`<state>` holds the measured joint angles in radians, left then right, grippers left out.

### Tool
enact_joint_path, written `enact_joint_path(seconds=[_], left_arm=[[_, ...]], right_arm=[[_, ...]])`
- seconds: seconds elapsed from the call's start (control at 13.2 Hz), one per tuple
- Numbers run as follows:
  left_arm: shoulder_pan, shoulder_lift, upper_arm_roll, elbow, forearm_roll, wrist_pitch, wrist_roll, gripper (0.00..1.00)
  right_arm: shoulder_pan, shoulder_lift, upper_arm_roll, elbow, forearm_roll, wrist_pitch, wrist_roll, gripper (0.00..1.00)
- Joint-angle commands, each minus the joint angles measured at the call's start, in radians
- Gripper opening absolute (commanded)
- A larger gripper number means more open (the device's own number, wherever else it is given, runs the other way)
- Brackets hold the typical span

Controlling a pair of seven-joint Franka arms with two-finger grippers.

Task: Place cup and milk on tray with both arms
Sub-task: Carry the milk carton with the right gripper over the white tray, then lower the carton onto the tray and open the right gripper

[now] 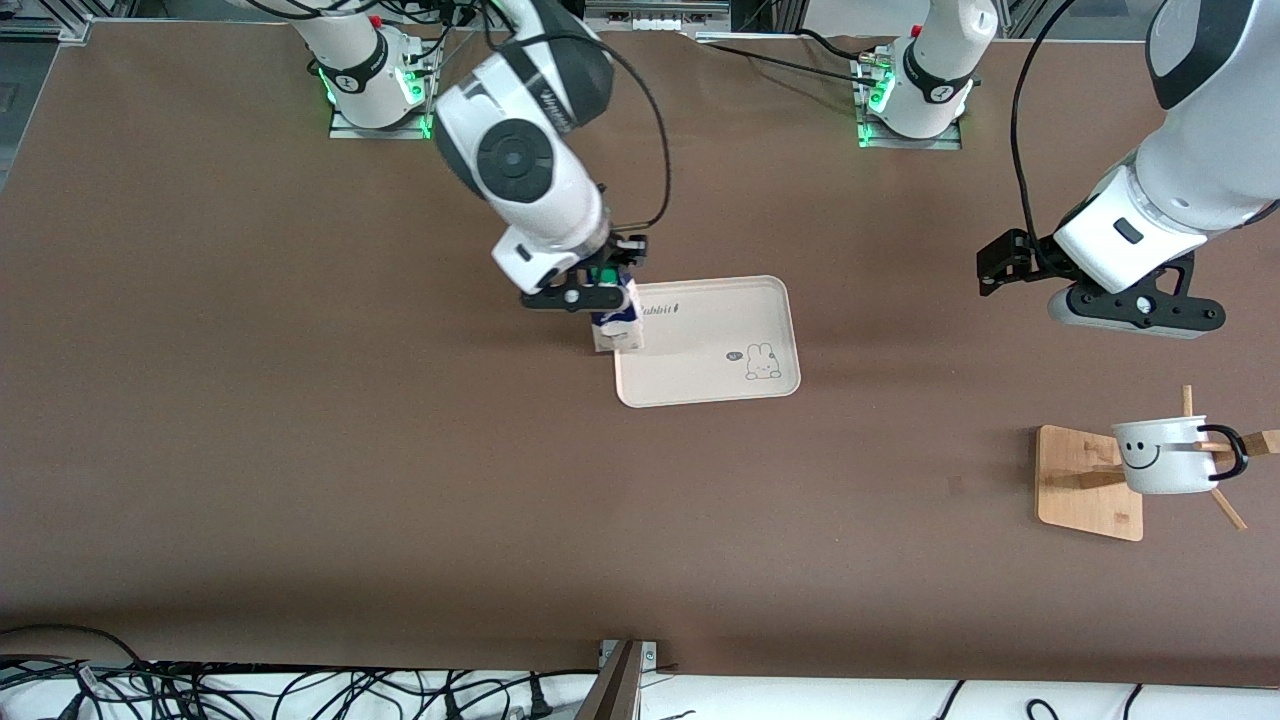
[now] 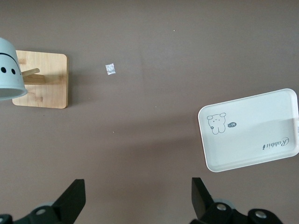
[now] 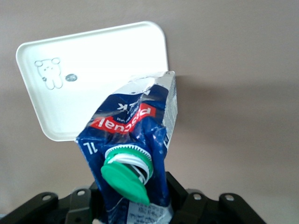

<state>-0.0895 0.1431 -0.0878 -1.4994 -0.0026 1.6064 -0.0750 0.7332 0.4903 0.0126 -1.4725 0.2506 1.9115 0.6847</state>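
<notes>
Crinkled glossy blue-and-white milk [image 3: 135,140], gable-top with ribbed green cap, clamped upright in the right gripper [image 1: 590,293], long axis vertical, over the tray's [image 1: 720,340] edge toward the right arm's end. Smooth cream tray, rounded corners. Enamel cup [image 1: 1165,455] hung sideways on a bamboo stand [image 1: 1085,485]. Left gripper [image 2: 138,198] spread wide, empty, over bare table.
</notes>
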Motion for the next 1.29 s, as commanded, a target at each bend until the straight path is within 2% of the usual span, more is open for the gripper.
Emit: enact_joint_path(seconds=[0.0, 0.84, 0.91, 0.99, 1.06, 1.22], left_arm=[[-0.009, 0.02, 0.002, 0.042, 0.021, -0.02, -0.013, 1.0], [0.004, 0.02, 0.003, 0.042, 0.016, -0.02, -0.003, 1.0], [0.007, 0.02, 0.005, 0.042, 0.007, -0.02, -0.005, 1.0], [0.007, 0.02, 0.006, 0.042, 0.006, -0.02, -0.005, 1.0], [0.007, 0.021, 0.006, 0.041, 0.007, -0.016, -0.009, 1.0], [0.004, 0.044, 0.01, 0.042, 0.018, -0.014, 0.0, 1.0]], right_arm=[[0.043, 0.034, -0.013, 0.035, 0.013, 0.012, 0.024, 0.5], [0.063, 0.12, -0.014, 0.037, -0.024, 0.061, 0.019, 0.53], [0.063, 0.125, -0.014, 0.037, -0.024, 0.07, 0.019, 0.62], [0.063, 0.125, -0.017, 0.037, -0.024, 0.075, 0.021, 0.86], [0.061, 0.123, -0.019, 0.04, -0.028, 0.075, 0.024, 1.0], [0.055, 0.114, -0.022, 0.046, -0.028, 0.074, 0.026, 1.0]])
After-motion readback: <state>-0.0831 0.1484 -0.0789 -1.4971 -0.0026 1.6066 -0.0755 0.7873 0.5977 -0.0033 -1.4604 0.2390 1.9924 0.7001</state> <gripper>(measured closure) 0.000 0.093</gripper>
